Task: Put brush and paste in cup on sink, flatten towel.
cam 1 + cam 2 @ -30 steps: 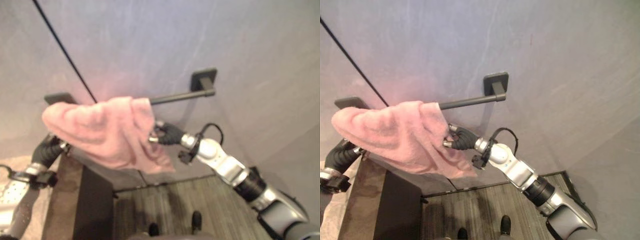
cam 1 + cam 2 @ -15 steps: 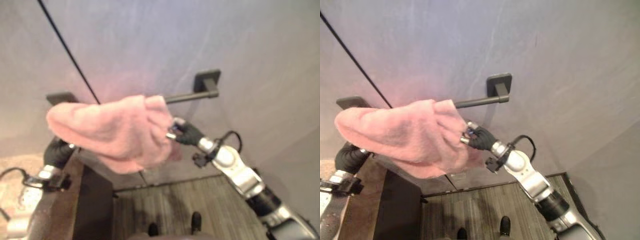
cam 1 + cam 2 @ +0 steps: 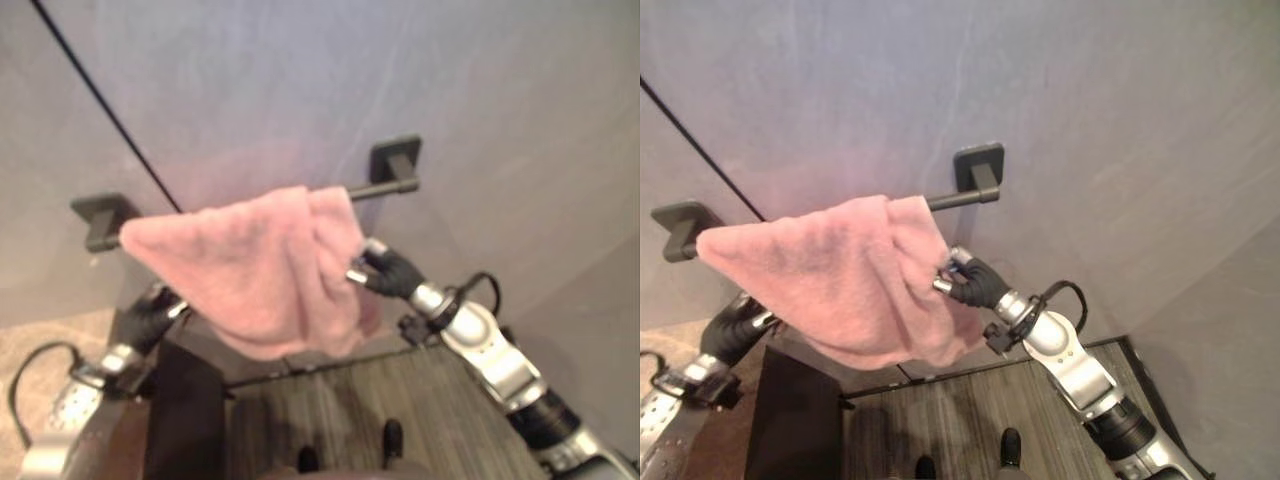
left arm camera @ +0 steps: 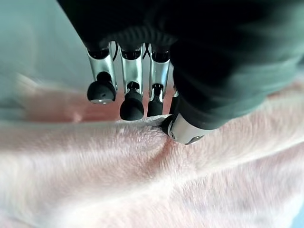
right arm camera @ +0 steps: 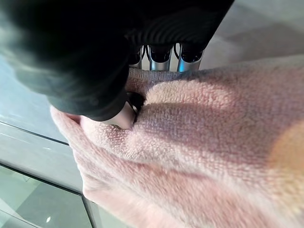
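A pink towel [image 3: 830, 280] hangs bunched over a black wall bar [image 3: 955, 197], covering most of it between the two brackets. My right hand [image 3: 975, 282] is shut on the towel's right edge just below the bar. In the right wrist view the thumb sits in front of the towel [image 5: 199, 123] and the fingers behind it. My left hand [image 3: 730, 335] reaches up under the towel's lower left part. In the left wrist view its fingers [image 4: 133, 102] and thumb pinch a ridge of the towel [image 4: 142, 180].
The bar's left bracket [image 3: 675, 228] and right bracket [image 3: 980, 165] are fixed to a grey wall. A dark cabinet [image 3: 790, 420] with a beige counter top [image 3: 60, 335] stands below left. Wood-look floor [image 3: 940, 410] lies underneath.
My right hand has drawn the towel's right edge along the bar toward the right bracket. The towel has come off the left bracket. The camera has shifted too.
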